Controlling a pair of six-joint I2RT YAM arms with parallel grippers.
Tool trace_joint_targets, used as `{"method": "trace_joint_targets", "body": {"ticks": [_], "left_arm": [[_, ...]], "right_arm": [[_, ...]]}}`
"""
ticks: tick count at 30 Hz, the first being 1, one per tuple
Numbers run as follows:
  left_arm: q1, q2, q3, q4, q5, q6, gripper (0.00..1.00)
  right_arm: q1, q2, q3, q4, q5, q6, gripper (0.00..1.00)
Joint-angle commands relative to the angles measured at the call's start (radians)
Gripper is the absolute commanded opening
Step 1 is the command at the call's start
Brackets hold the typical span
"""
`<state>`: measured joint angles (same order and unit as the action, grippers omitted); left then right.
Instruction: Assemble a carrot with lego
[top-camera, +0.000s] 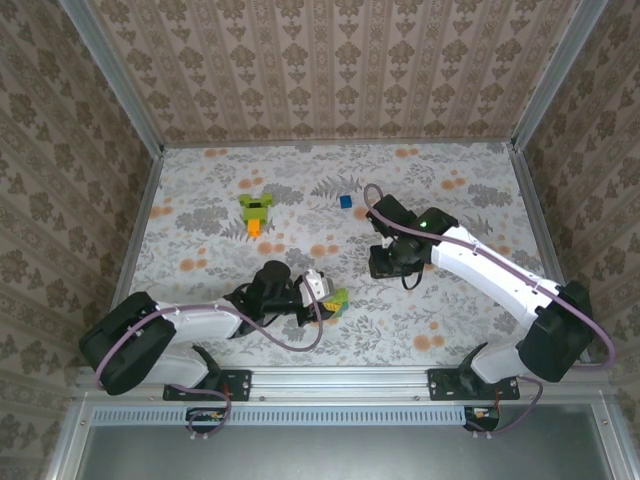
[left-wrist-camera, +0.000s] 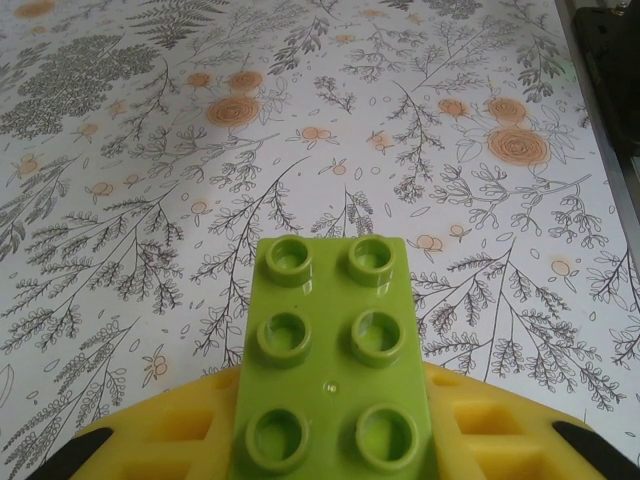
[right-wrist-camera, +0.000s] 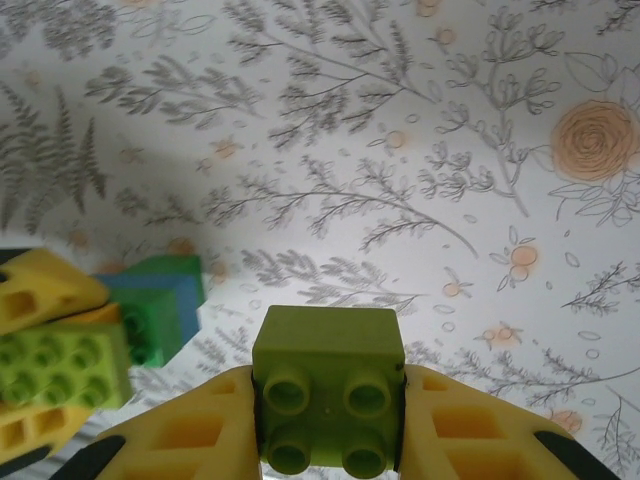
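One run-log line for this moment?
left gripper: shut on long lime brick | right gripper: shut on square green brick | carrot: lying apart, unheld

Setting: a robotics lab test cell. My counter (top-camera: 185, 240) wore a floral printed sheet and was boxed on three sides by wallpapered panels (top-camera: 330, 70) held in bare aluminium posts (top-camera: 112, 75). My two arm bases (top-camera: 490, 370) were bolted to an aluminium rail (top-camera: 340, 381) at the near edge, with purple-sleeved cables (top-camera: 288, 347) running loose along them.
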<state>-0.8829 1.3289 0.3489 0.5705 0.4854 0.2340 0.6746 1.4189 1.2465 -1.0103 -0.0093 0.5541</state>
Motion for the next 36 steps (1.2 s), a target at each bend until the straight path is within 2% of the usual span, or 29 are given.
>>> {"method": "trace_joint_targets", "body": {"ticks": [1, 13, 36], "left_arm": [[-0.015, 0.026, 0.023, -0.028, -0.004, 0.034, 0.18], [-0.028, 0.050, 0.039, -0.048, -0.024, 0.048, 0.14], [-0.034, 0.069, 0.051, -0.061, -0.036, 0.053, 0.11]], "right_arm": [[0.049, 0.005, 0.068, -0.073, -0.013, 0.043, 0.19], [0.125, 0.113, 0.101, -0.004, -0.035, 0.124, 0.17], [0.186, 0.138, 0.010, 0.059, -0.066, 0.187, 0.17]]}}
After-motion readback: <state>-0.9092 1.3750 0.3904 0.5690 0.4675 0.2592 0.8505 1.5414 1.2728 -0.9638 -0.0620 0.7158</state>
